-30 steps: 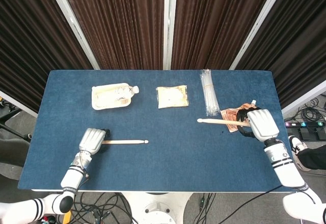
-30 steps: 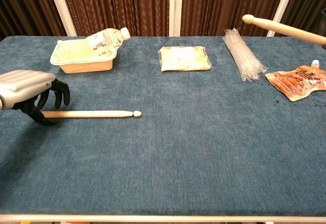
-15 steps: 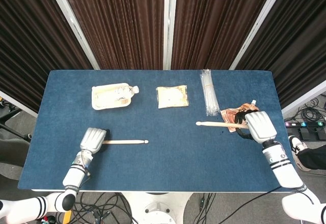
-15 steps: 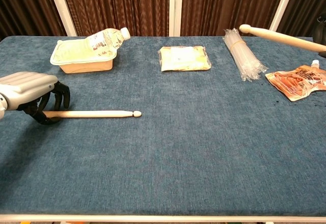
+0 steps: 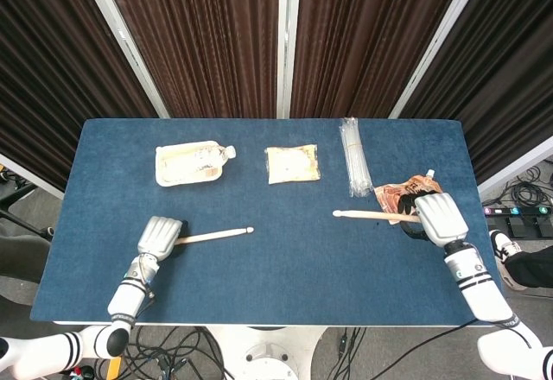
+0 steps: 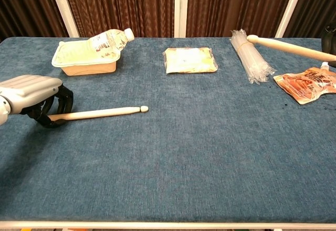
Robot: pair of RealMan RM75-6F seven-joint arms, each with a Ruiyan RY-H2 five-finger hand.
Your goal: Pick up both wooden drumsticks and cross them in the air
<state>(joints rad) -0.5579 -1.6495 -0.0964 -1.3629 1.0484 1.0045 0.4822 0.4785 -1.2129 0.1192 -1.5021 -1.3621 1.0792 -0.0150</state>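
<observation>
My left hand (image 5: 160, 237) (image 6: 32, 98) grips the butt of one wooden drumstick (image 5: 213, 235) (image 6: 97, 113) at the table's front left. That stick's tip is tilted up off the blue cloth and points right. My right hand (image 5: 434, 215) holds the second drumstick (image 5: 371, 216) (image 6: 286, 47) in the air at the right, tip pointing left. In the chest view only a dark sliver of that hand shows at the right edge. The two sticks are far apart.
A tray with a plastic bottle (image 5: 192, 162) (image 6: 89, 52) lies back left. A yellow packet (image 5: 292, 163) (image 6: 189, 60) sits mid-back, and a bundle of clear straws (image 5: 352, 154) (image 6: 249, 60) lies right of it. An orange pouch (image 5: 396, 197) (image 6: 308, 83) rests under the right hand.
The left hand has closed on its stick and raised the tip, which now angles up to the right. The right stick has sunk a little and shifted slightly left.
</observation>
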